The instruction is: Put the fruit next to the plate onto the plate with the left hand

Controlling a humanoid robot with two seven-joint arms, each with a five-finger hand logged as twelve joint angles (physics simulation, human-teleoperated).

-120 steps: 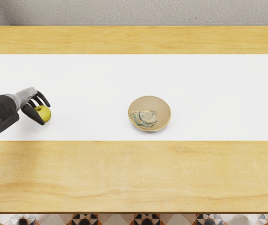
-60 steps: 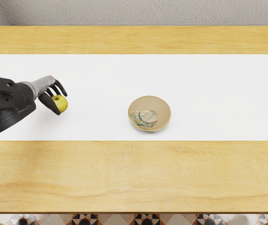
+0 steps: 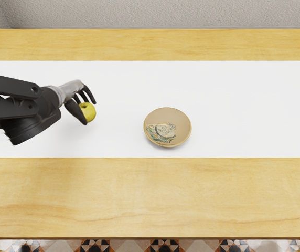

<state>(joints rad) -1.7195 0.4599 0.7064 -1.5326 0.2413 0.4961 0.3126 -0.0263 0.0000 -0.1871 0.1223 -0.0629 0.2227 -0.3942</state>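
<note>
A small yellow-green fruit (image 3: 88, 111) is held in my left hand (image 3: 82, 105), whose dark fingers are curled around it above the white runner. The left arm reaches in from the picture's left edge. A tan plate (image 3: 167, 126) with a patterned centre sits on the runner to the right of the hand, well apart from it, with nothing on it. The right arm does not show.
A white runner (image 3: 234, 105) crosses a wooden table (image 3: 150, 194) from left to right. A grey wall runs behind the table's far edge. Patterned floor tiles show below the near edge.
My left hand has carried the fruit steadily to the right and slightly up the picture, from near the left edge toward the plate. The plate has not moved.
</note>
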